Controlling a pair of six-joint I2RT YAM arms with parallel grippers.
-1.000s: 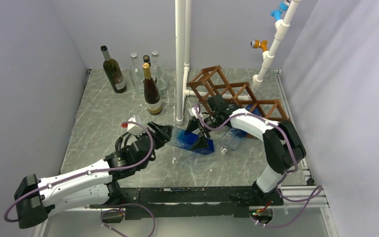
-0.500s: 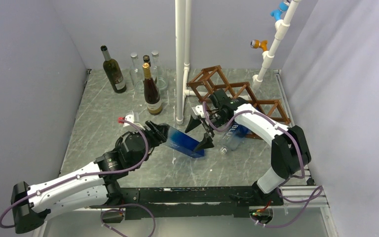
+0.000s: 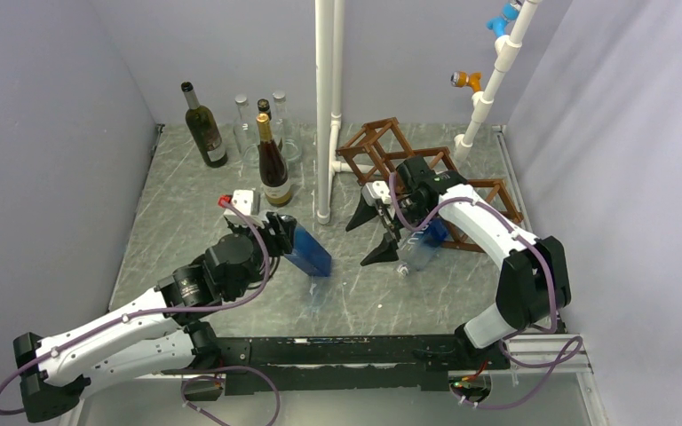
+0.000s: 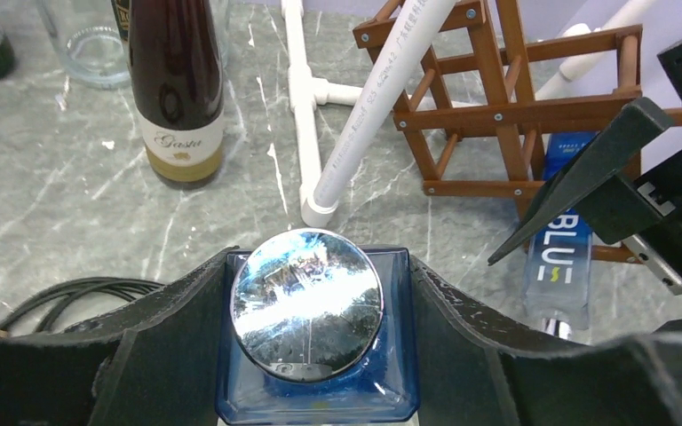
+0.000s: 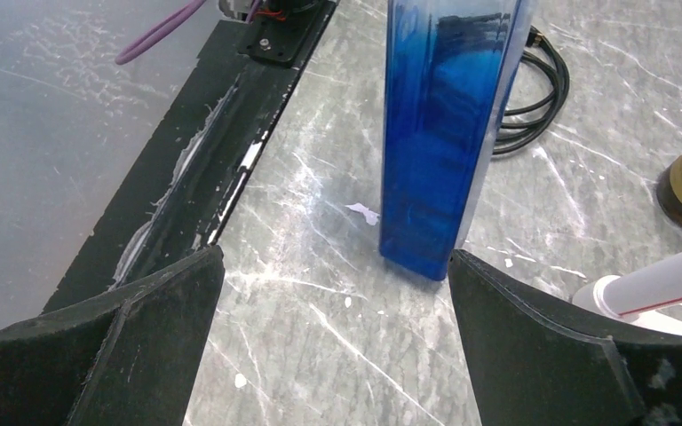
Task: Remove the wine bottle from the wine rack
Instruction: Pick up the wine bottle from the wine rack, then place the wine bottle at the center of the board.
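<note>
My left gripper is shut on the shoulder of a blue square wine bottle, just below its silver cap. The bottle hangs steeply tilted, base down, at or just above the tabletop. It is well clear of the brown wooden wine rack. My right gripper stands wide open between that bottle and the rack, holding nothing. A second, clear bottle with a "BLUE" label lies in the rack's lower cell, neck outward.
A white pipe post rises just left of the rack, and a slanted pipe stands at the back right. Several upright bottles cluster at the back left. A black cable lies near the left arm.
The right gripper opened wide, let go of the blue bottle and drew back toward the rack. The left gripper swung the bottle from lying flat to nearly upright, moving left.
</note>
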